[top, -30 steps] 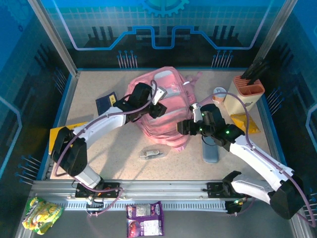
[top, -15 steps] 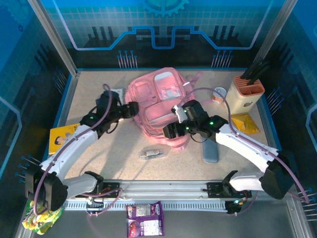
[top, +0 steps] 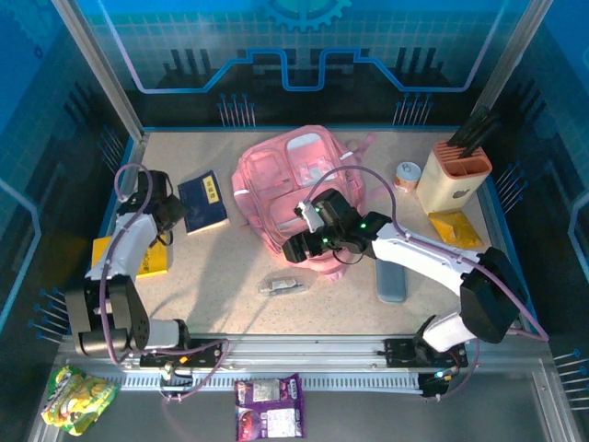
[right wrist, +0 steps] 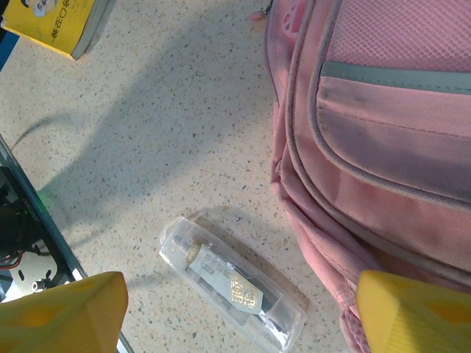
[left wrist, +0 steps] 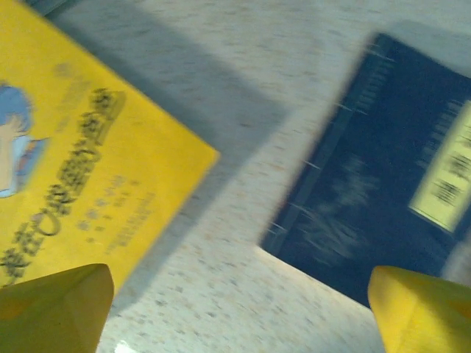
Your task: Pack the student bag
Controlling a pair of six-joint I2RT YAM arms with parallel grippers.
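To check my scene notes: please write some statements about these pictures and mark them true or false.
1. The left end effector is open and empty. True.
2. The right end effector grips the student bag. False: it is open, beside it.
3. The clear plastic case is inside the bag. False: it lies on the table beside it.
4. The yellow book and the dark blue book lie apart. True.

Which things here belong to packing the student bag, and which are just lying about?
Job, probably: student bag, dark blue book, yellow book, clear plastic case, grey pouch.
Lying about, probably: green-yellow snack packet and purple snack packet, off the table by the rail.
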